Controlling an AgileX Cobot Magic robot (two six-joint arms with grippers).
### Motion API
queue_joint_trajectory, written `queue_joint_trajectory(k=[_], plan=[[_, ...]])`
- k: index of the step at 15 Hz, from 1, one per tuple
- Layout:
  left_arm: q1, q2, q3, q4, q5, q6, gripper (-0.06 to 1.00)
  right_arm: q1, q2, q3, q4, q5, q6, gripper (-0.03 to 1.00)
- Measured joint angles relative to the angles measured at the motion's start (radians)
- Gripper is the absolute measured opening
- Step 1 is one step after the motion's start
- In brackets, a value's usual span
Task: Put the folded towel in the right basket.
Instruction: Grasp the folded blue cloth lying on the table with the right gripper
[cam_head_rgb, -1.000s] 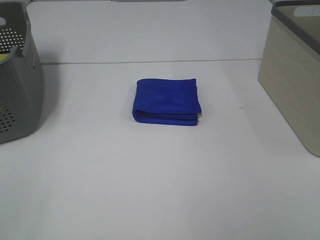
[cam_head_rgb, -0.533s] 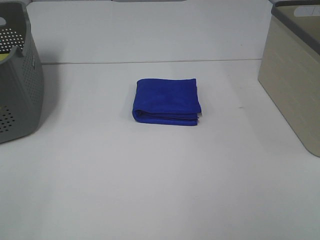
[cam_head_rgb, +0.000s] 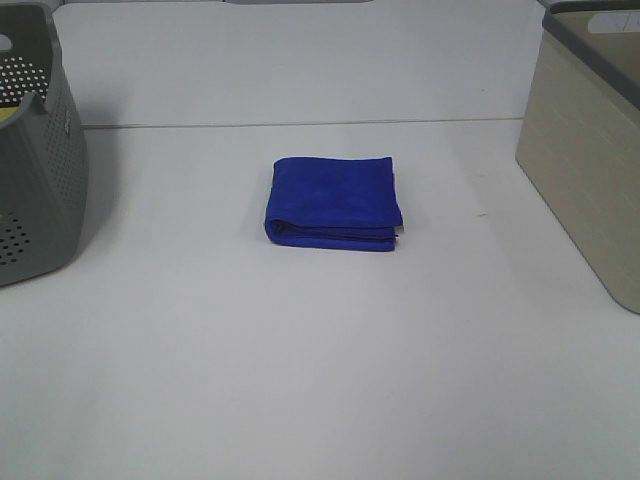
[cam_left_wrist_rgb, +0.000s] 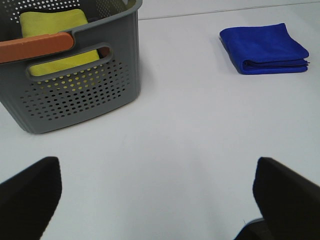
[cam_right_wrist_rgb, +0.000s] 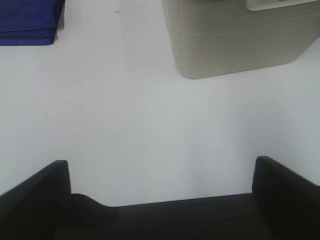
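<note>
My left gripper (cam_left_wrist_rgb: 155, 167) and right gripper (cam_right_wrist_rgb: 160, 162) both gape, released; the folded towel (cam_head_rgb: 333, 201) lies crosswise, layered edges facing me.

Right hand (cam_right_wrist_rgb: 160, 165) fingers spread wide, high over white table (cam_right_wrist_rgb: 140, 115). Beige basket (cam_right_wrist_rgb: 235, 40) stands on the table. Blue folded towel (cam_right_wrist_rgb: 27, 22) partly cut off, well apart from basket.

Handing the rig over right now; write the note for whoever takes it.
Open and empty: left gripper, right gripper.
The folded towel lies flat in the middle of the table, nothing touching it, apart from the grey basket and the right basket.
Done: nothing yet.
Left: grasp the towel, carry it to the right basket, release it inside.
</note>
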Motion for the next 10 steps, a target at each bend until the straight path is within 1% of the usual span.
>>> queue_joint_trajectory(k=[1,2,3,4,6,8,9,10], plan=[[0.000,0.000,0.000,0.000,0.000,0.000,0.96,0.000,0.126,-0.096,0.009,0.010,0.000,0.94],[0.000,0.000,0.000,0.000,0.000,0.000,0.96,0.000,0.355,-0.281,0.040,0.009,0.000,0.94],[0.000,0.000,0.000,0.000,0.000,0.000,0.96,0.000,0.455,-0.361,0.061,0.009,0.000,0.94],[0.000,0.000,0.000,0.000,0.000,0.000,0.96,0.000,0.490,-0.389,0.073,0.009,0.000,0.94],[0.000,0.000,0.000,0.000,0.000,0.000,0.96,0.000,0.624,-0.480,0.141,0.008,-0.004,0.94],[0.000,0.000,0.000,0.000,0.000,0.000,0.96,0.000,0.734,-0.552,0.254,0.010,-0.056,0.94],[0.000,0.000,0.000,0.000,0.000,0.000,0.96,0.001,0.795,-0.590,0.327,0.014,-0.076,0.94],[0.000,0.000,0.000,0.000,0.000,0.000,0.96,0.022,0.874,-0.634,0.401,0.015,-0.081,0.94]])
